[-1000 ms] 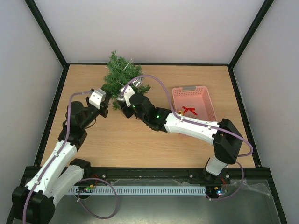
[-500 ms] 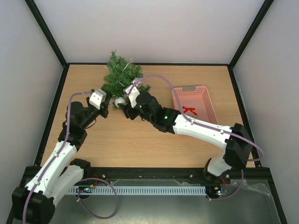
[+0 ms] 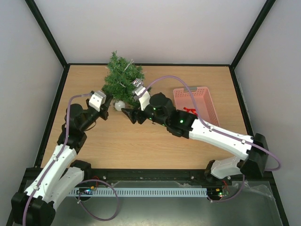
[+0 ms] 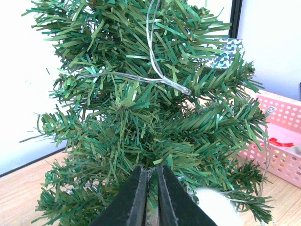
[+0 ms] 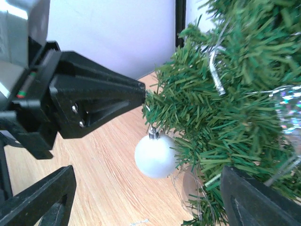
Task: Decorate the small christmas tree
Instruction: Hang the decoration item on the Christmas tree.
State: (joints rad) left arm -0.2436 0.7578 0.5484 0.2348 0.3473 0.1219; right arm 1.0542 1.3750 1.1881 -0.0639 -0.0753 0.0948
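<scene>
I am pinching the small christmas tree with the left gripper; the right gripper is gaping wide near a hanging white bauble.

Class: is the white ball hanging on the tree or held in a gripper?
Hanging. The white ball dangles by its cap from a tree branch; the right gripper is open, clear of it.

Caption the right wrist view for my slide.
White bauble hangs from a lower branch of the small christmas tree, framed by the open fingers of the right gripper.
</scene>
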